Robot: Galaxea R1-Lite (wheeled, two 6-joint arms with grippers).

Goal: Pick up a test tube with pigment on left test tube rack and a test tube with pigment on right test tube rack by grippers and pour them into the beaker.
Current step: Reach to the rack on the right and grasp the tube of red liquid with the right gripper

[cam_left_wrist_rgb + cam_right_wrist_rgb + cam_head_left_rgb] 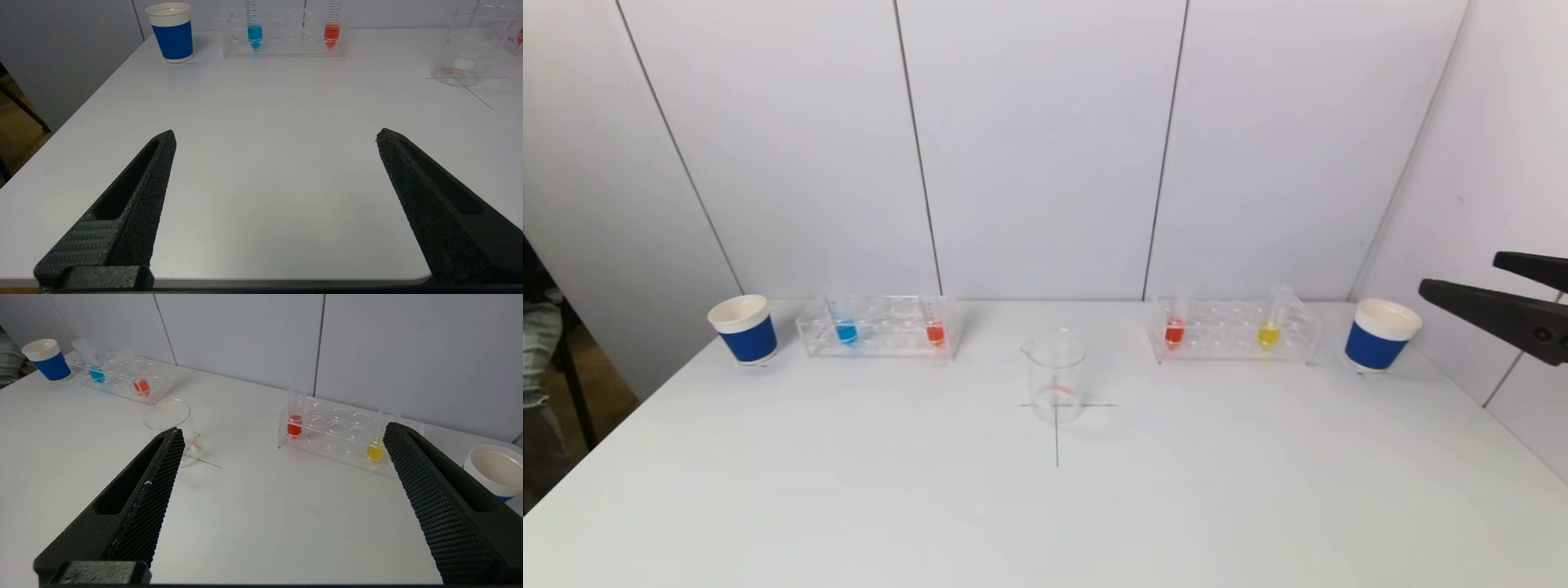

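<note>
Nearest our head camera is the bare front of the white table (849, 506). Farther back, at the middle, the clear beaker (1055, 376) stands upright on a thin drawn cross (1058, 433); a faint reddish trace shows at its bottom.

Left rack (878, 327), clear plastic, sits near the back wall. It holds a tube with blue pigment (846, 331) toward its outer end and a tube with orange-red pigment (936, 331) at its inner end, both upright. Just beside the rack's outer end stands a blue cup with white rim (743, 328).

Right rack (1232, 331) mirrors it: a red tube (1174, 331) at the inner end, a yellow tube (1268, 331) toward the outer end, leaning slightly. Another blue cup (1382, 335) stands just beyond it.

Our right gripper (1458, 276) hovers at the right edge, above and outside that cup, fingers spread wide, holding nothing. Our left gripper (276, 136) is out of the head view; its wrist camera shows it low over the table's near left edge, fingers equally wide apart, nothing between them, well apart from the left rack.
</note>
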